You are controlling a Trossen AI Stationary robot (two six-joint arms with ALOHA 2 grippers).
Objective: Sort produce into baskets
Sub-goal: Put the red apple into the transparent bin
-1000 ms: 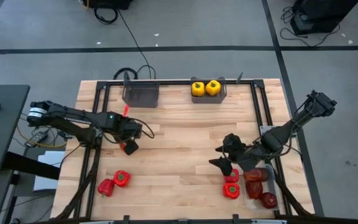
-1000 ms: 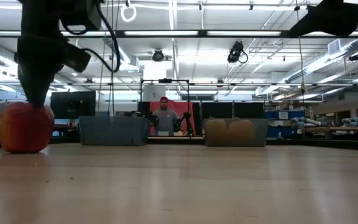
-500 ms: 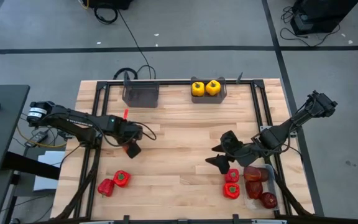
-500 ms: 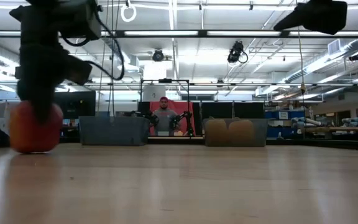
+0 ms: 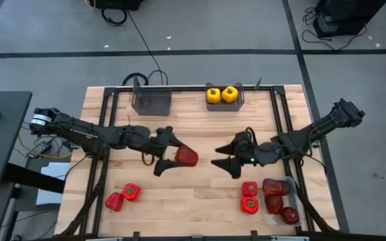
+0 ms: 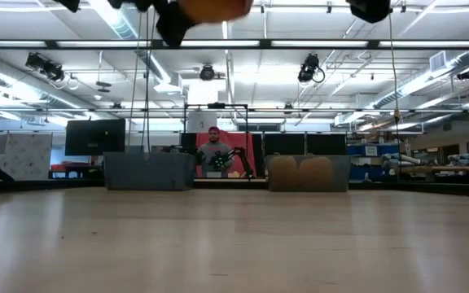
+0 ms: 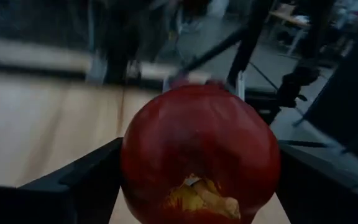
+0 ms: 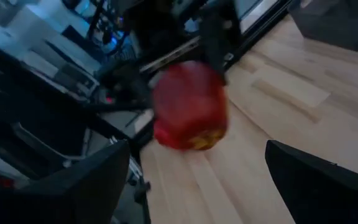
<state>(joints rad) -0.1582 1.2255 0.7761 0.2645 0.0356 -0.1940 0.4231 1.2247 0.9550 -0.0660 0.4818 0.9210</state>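
Apple (image 5: 186, 156), dark red, sits clasped between the fingers of the left gripper (image 5: 171, 151) above the middle of the table (image 5: 193, 127). The right gripper (image 5: 226, 154) faces it from just beside, fingers spread and holding nothing. 2 yellow peppers (image 5: 221, 95) fill the right grey bin (image 5: 241, 100) at the far edge; the left grey bin (image 5: 151, 102) looks bare. 2 red peppers (image 5: 122, 196) lie near the front left, 2 more (image 5: 249, 198) beside the clear tray (image 5: 295, 198) holding apples (image 5: 277, 198).

the low view's top edge crops the apple (image 6: 212, 7); it blurs in the right wrist view.
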